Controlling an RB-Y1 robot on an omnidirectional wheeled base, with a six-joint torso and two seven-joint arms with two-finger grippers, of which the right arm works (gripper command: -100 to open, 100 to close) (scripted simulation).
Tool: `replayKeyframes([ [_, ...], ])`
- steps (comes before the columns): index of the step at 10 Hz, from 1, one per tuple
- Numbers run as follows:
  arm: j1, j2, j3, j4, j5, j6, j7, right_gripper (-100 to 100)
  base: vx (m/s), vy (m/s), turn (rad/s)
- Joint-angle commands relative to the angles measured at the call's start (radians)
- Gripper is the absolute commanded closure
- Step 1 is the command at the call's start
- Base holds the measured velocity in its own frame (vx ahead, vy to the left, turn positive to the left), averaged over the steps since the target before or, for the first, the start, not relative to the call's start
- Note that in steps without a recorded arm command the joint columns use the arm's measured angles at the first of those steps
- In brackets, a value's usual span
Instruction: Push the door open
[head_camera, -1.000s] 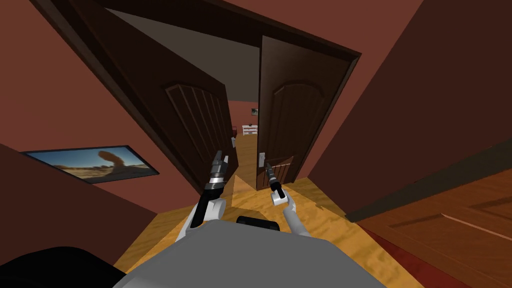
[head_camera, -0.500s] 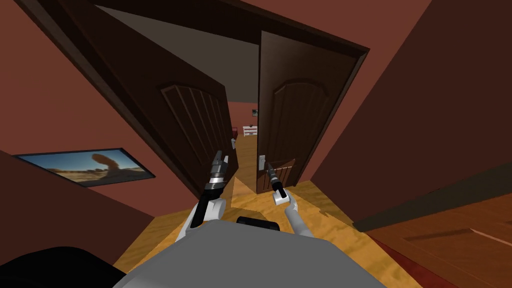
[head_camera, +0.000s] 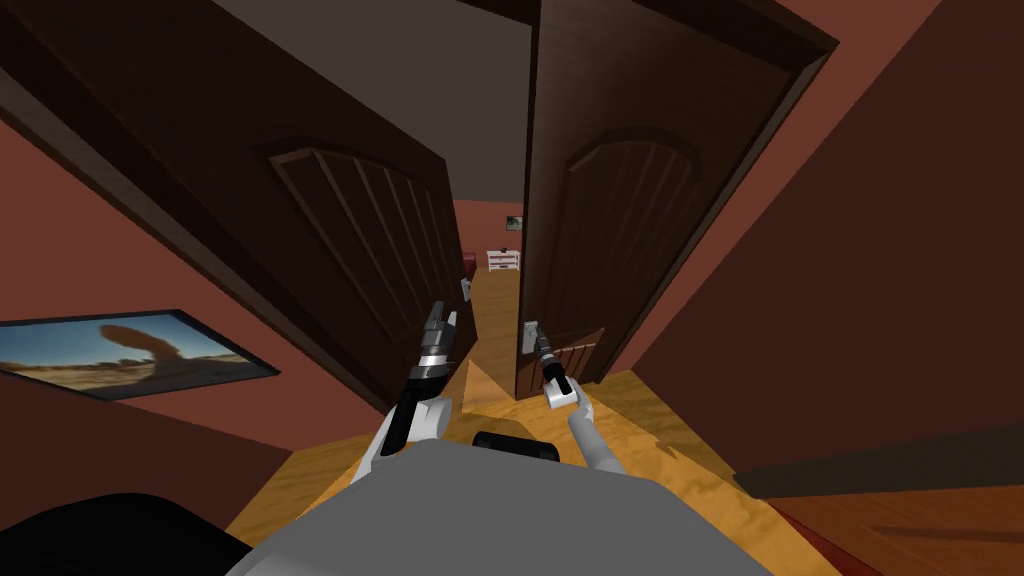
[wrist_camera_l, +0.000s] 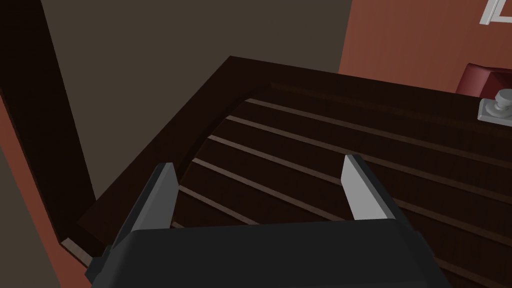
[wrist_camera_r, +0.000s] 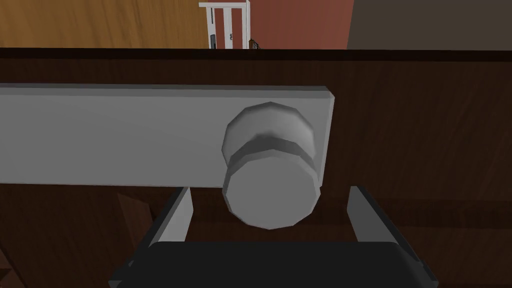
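A dark brown double door stands partly open with a narrow gap in the middle. Its left leaf (head_camera: 370, 230) swings away from me, and its right leaf (head_camera: 610, 230) shows me its broad panelled face. My right gripper (head_camera: 537, 338) is open at the right leaf's grey plate (wrist_camera_r: 125, 135). The round grey knob (wrist_camera_r: 270, 170) sits just ahead of the right gripper (wrist_camera_r: 270, 192), between its fingers and clear of both. My left gripper (head_camera: 440, 315) is open and empty, facing the ribbed panel of the left leaf (wrist_camera_l: 325, 165). That leaf's own knob (wrist_camera_l: 500, 102) is off to one side.
Red-brown walls close in on both sides, the right wall (head_camera: 850, 250) very near. A framed desert picture (head_camera: 110, 350) hangs on the left wall. The floor (head_camera: 500, 390) is yellow wood. Through the gap I see a white piece of furniture (head_camera: 503, 259) far off.
I have moved forward to the doorway, so both leaves loom larger. My right gripper now reaches the right leaf's knob plate. The left arm holds its pose.
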Motion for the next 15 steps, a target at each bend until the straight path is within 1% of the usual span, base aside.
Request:
replayKeyframes([
  [1, -0.004, 0.028, -0.004, 0.009, -0.001, -0.004, 0.001, -100, 0.159, 0.066, 0.015],
  [2, -0.005, 0.020, -0.004, 0.010, 0.000, -0.004, 0.003, -100, 0.068, 0.031, 0.003],
  [3, -0.005, 0.020, -0.004, 0.010, 0.000, -0.004, 0.003, 100, 0.000, 0.000, 0.000],
  [8, -0.005, 0.020, -0.004, 0.010, 0.000, -0.004, 0.003, 100, -0.012, -0.005, 0.005],
  [9, -0.006, 0.008, -0.015, 0.011, -0.002, -0.003, 0.007, 100, 0.098, 0.057, -0.029],
  [10, -0.007, 0.005, -0.019, 0.011, -0.002, -0.004, 0.008, 100, 0.141, 0.083, -0.029],
  [12, -0.008, -0.010, -0.036, 0.012, -0.005, -0.004, 0.015, 100, 0.158, 0.075, -0.049],
  [15, -0.011, -0.031, -0.072, 0.015, -0.009, -0.004, 0.028, 100, 0.186, 0.130, -0.078],
])
